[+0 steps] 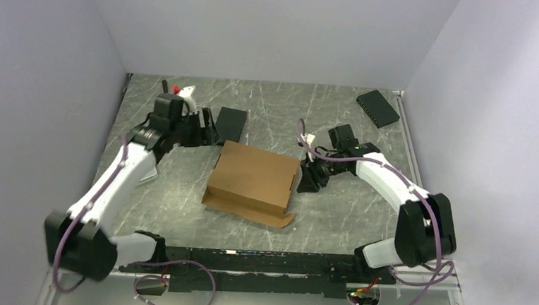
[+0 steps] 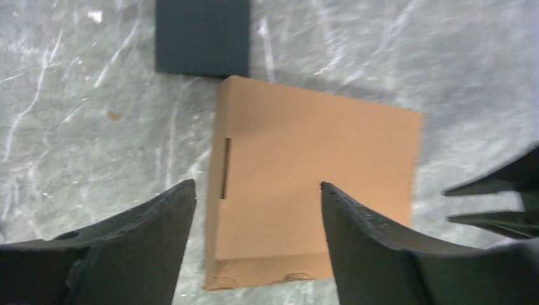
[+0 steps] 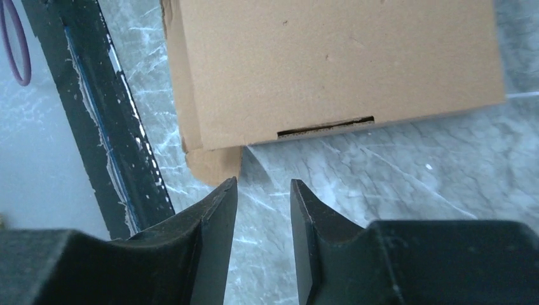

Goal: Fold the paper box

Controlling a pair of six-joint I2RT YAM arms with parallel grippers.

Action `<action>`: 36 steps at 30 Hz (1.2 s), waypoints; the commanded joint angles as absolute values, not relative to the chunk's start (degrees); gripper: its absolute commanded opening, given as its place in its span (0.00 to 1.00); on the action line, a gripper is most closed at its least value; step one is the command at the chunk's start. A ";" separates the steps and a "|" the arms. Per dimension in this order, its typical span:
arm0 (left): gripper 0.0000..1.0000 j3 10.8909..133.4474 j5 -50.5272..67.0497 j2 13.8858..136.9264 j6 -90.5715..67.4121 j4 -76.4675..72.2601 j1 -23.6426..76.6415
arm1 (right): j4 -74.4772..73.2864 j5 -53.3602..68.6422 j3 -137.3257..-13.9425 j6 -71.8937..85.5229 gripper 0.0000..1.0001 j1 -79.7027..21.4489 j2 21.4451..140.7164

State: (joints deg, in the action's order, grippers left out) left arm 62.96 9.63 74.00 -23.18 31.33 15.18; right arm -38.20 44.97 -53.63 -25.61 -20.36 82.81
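Since our left gripper [image 2: 257,185] gapes empty and our right gripper [image 3: 263,182] sits barely parted, also empty, we should tuck the paper box [image 1: 254,178] flap at six o'clock squarely.

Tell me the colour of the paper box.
The paper box is plain brown cardboard, with no print. The right wrist view shows it best.

A: What sort of place is this?
B: A robotics lab cell. 2 white arms, the left arm [image 1: 120,179] and the right arm [image 1: 392,178], are bolted to a black rail [image 1: 267,262] at the near edge of a marble-patterned table [image 1: 179,189].
A: Anything else?
B: Plain white panels [image 1: 274,32] close off the left, far and right sides, and purple cables [image 1: 189,263] loop along the near edge.
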 commanded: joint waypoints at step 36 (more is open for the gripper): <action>0.63 46.18 -35.40 86.63 -21.25 -9.92 83.58 | -45.69 53.84 -55.11 -40.14 0.59 -13.36 68.97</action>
